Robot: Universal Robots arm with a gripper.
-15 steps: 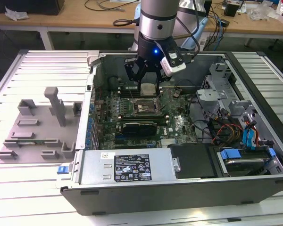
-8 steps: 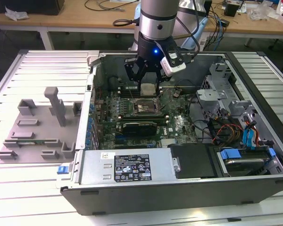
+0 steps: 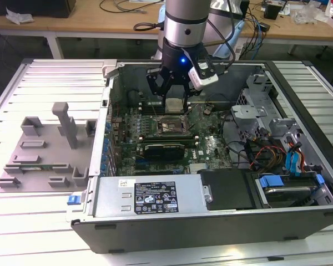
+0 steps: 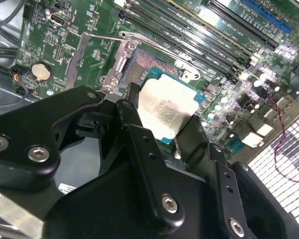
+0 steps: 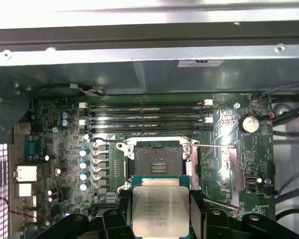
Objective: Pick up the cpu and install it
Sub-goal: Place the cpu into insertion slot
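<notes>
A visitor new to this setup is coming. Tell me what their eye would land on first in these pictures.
The black gripper hangs inside the open computer case, shut on the shiny silver cpu. Just ahead of the cpu, the socket lies uncovered on the green motherboard. On the exterior view's left, a grey moulded holder sits beside the case.

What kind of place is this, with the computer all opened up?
Probably a robotics lab or workshop: an open computer case lies on a slatted metal table, benches behind carry cables, and the robot's tool holds the cpu over the motherboard.
</notes>
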